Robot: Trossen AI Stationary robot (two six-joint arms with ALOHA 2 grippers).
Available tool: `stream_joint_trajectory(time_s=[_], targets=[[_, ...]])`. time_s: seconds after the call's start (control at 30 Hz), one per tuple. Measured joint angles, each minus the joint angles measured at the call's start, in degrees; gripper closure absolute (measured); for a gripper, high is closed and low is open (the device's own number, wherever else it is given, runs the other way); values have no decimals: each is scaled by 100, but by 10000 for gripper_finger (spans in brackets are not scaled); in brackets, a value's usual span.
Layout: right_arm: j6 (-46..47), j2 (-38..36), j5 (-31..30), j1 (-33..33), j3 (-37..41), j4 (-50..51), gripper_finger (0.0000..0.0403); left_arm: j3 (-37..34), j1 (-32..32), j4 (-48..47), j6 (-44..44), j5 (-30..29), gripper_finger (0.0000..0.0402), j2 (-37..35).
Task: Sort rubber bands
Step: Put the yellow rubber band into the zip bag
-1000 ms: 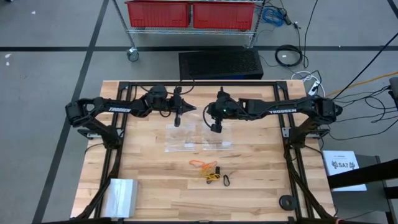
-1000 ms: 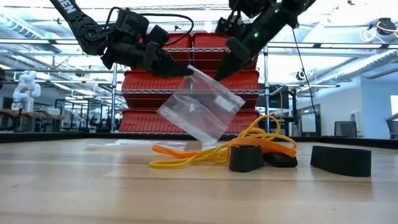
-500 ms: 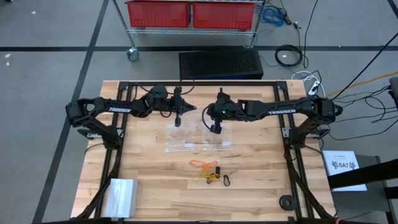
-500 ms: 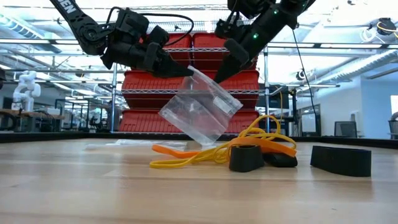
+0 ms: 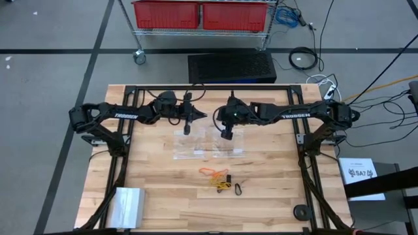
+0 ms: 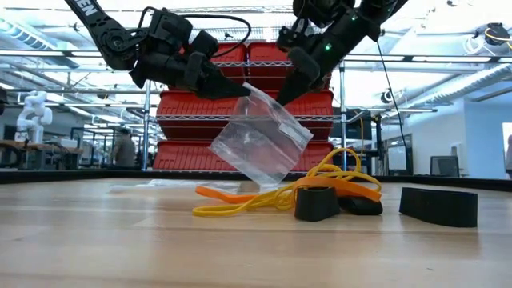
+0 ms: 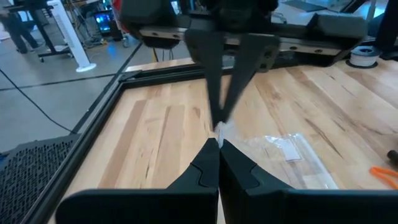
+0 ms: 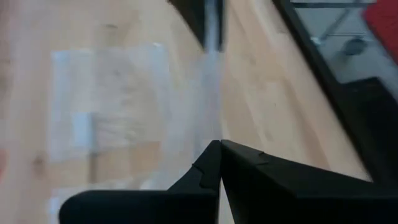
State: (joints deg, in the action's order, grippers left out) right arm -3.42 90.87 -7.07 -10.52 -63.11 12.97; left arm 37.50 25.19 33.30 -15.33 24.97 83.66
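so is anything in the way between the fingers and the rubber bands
Nothing stands on the bare wood between them, but both grippers are occupied: the left gripper and right gripper are each shut on the clear bag, held up off the table behind the rubber bands.

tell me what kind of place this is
Probably a robotics lab or workshop: a wooden worktable with two mounted arms, a wire rack of red bins behind it, cables on a taped concrete floor, and more benches beyond.
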Motion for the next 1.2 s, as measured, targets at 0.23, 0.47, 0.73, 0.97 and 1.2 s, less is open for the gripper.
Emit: stream_joint_trajectory(time_s=[0.23, 0.47, 0.73, 0.97, 1.2], targets=[[58, 0, -55, 17, 0, -116, 403, 0, -17, -5, 2, -22, 402, -1], [35, -168, -2, 28, -4, -83, 403, -2, -20, -269, -2, -171, 402, 0], [14, -149, -180, 55, -2, 111, 403, -2, -20, -269, -20, -173, 401, 0], [-139, -120, -320, -2, -2, 90, 403, -2, -22, -258, -22, -173, 402, 0], [-160, -31, -10, 42, -2, 43, 403, -2, -22, -258, -24, -173, 402, 0]])
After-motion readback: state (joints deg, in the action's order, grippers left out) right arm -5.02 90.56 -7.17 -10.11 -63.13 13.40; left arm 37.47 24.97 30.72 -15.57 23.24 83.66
